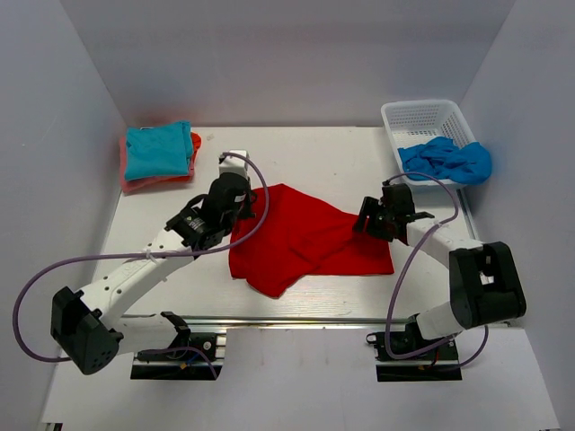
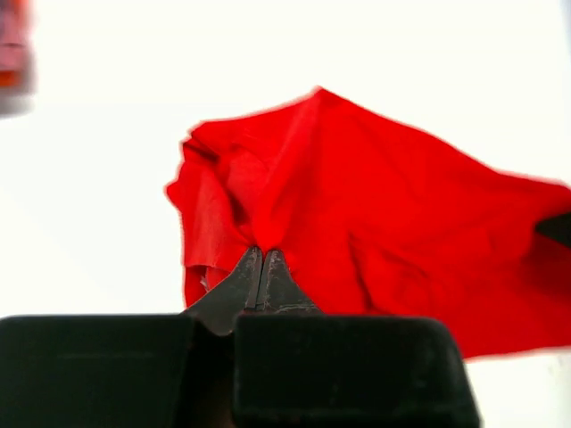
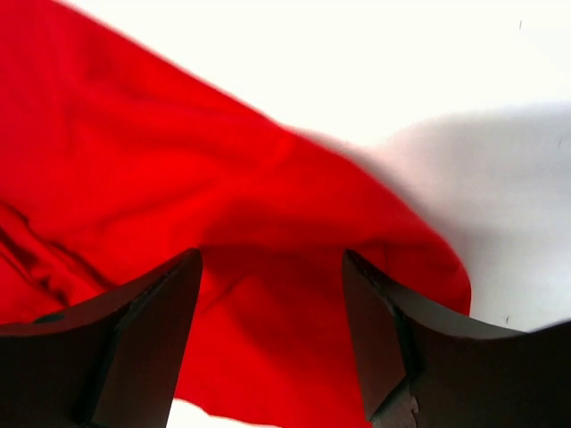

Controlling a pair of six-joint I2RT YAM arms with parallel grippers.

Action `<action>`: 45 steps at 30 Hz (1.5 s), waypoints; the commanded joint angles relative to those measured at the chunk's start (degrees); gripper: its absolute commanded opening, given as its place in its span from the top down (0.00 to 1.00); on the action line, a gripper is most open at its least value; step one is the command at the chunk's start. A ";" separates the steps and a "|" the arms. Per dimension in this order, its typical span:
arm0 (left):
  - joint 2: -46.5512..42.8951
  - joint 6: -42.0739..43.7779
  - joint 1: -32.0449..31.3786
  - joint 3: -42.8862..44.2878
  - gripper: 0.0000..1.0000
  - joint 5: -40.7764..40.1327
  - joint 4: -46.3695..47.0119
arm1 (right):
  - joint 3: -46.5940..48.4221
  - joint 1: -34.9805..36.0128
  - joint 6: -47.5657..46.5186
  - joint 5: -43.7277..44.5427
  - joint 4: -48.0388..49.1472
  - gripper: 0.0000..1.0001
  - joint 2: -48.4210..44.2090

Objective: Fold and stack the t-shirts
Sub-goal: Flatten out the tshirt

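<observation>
The bright red t-shirt point(image 1: 305, 238) lies crumpled and partly folded on the middle of the white table. At the shirt's upper left edge my left gripper point(image 1: 249, 212) is shut, and in the left wrist view its fingertips point(image 2: 261, 255) pinch a bunched fold of the red cloth point(image 2: 375, 205). My right gripper point(image 1: 367, 221) hangs at the shirt's right side. It stands open point(image 3: 272, 267), its two fingers straddling red cloth point(image 3: 178, 178) near the shirt's edge. A turquoise folded t-shirt point(image 1: 157, 149) rests on an orange-pink one point(image 1: 135, 183) at the back left.
A white mesh basket point(image 1: 427, 115) stands at the back right, with a blue cloth point(image 1: 449, 160) spilling over its near rim. Grey walls close in the table on the left, back and right. Purple cables loop from both arms.
</observation>
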 commanded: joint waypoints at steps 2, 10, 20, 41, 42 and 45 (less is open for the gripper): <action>-1.98 -1.20 0.17 4.16 1.00 -10.85 -2.97 | 3.88 0.22 1.18 1.52 5.68 0.33 2.40; -2.76 -1.73 0.17 5.93 1.00 -19.20 -5.35 | 8.27 0.57 1.27 2.38 8.42 1.00 3.74; -2.86 9.85 1.22 13.21 1.00 -26.94 3.85 | 16.00 0.48 -2.86 1.95 6.74 1.00 -7.59; 11.02 42.82 14.40 32.91 1.00 -34.15 24.88 | 46.68 -0.13 -16.48 21.64 -3.89 1.00 -9.99; 11.64 43.44 15.02 33.43 1.00 -34.15 24.88 | 47.46 -0.05 -17.53 21.73 -3.98 1.00 -9.90; 14.45 44.06 17.74 35.80 1.00 -34.15 24.36 | 52.56 -0.13 -20.69 22.95 -4.85 1.00 -8.67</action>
